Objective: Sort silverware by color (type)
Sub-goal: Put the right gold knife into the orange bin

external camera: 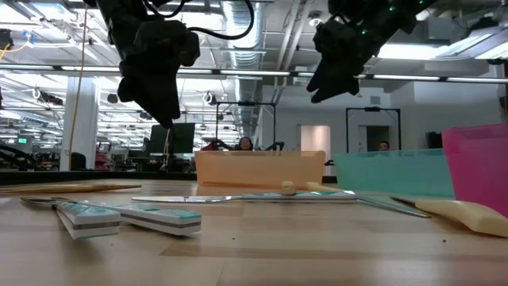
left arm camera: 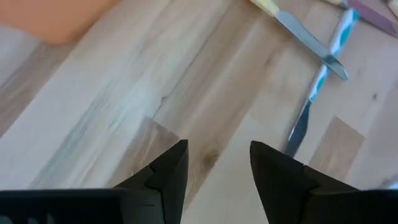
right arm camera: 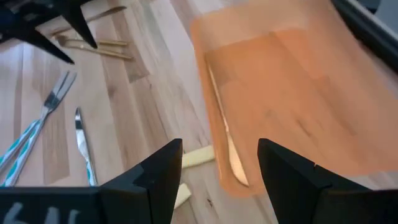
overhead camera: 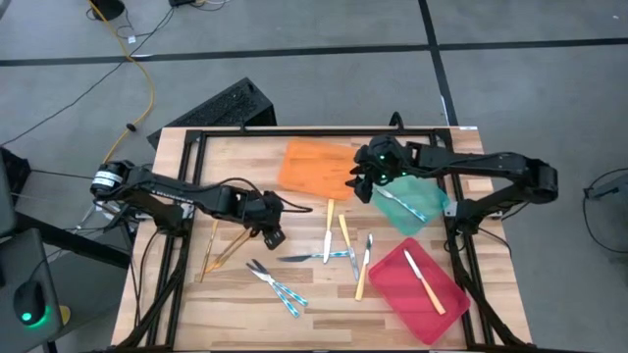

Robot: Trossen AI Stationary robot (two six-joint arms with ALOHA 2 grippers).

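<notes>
- A pale wooden desk (overhead camera: 245, 167) inside a dark frame stands on a grey floor; the low view looks past it into a bright open workspace.
- The silverware lies spread around the orange tray (overhead camera: 316, 167), which serves as landmark here.
- Gold utensils (overhead camera: 218, 250) lie together well to the left of the orange tray, toward the desk's front-left.
- Two blue-handled forks (overhead camera: 278, 282) cross each other near the desk's front edge, well in front of the tray.
- A blue-handled knife (overhead camera: 316, 257) lies just in front of the tray, among yellow-handled pieces (overhead camera: 344, 235).
- One blue-handled utensil (overhead camera: 402, 203) rests on the green tray (overhead camera: 429, 206), just right of the orange tray.
- One yellow-handled knife (overhead camera: 425, 281) lies on the red tray (overhead camera: 397, 284), to the front-right.
- The left hand (overhead camera: 271, 233) hangs above bare wood to the front-left of the orange tray, fingers apart and holding nothing.
- The right hand (overhead camera: 361, 183) hovers over the orange tray's right edge, fingers apart and empty.
</notes>
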